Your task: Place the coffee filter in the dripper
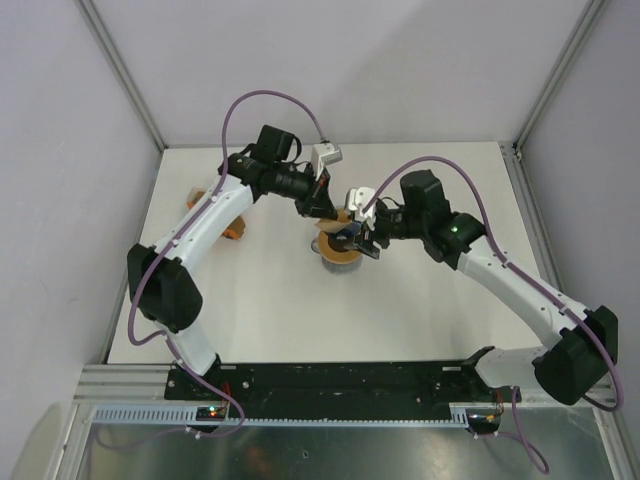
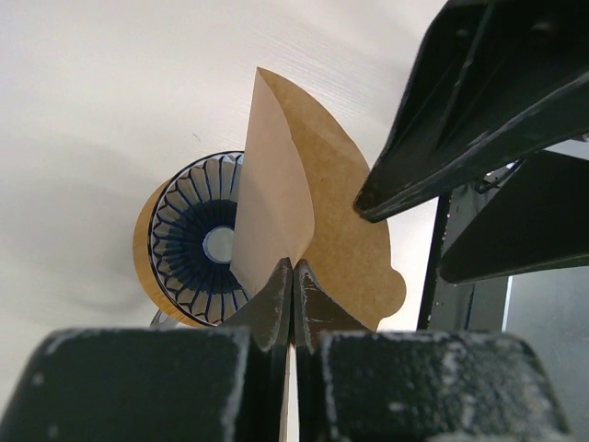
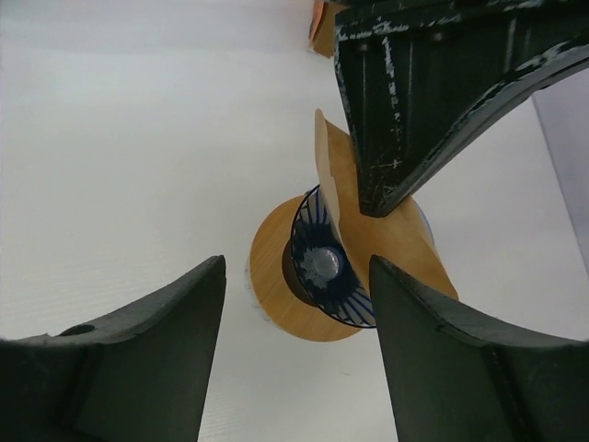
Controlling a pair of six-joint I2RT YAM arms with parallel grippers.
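Left gripper [image 2: 293, 295] pinches filter [image 2: 317, 175], held over dripper [image 2: 195, 241] mid-worktop [image 1: 260, 300]. Right gripper [image 3: 296, 269] spread beside the paper, holding nothing. Step judged: insertion; next move needs cone parted, centred, lowered point-down.

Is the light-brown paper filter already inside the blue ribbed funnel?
No, the left pincer holds the light-brown paper filter outside the blue ribbed funnel.

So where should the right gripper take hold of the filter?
The free rounded edge of the filter, opposite the left gripper's pinch. It is held edge-on over the dripper, layers slightly parted, so the open right gripper should probably come side-on, one finger per face.
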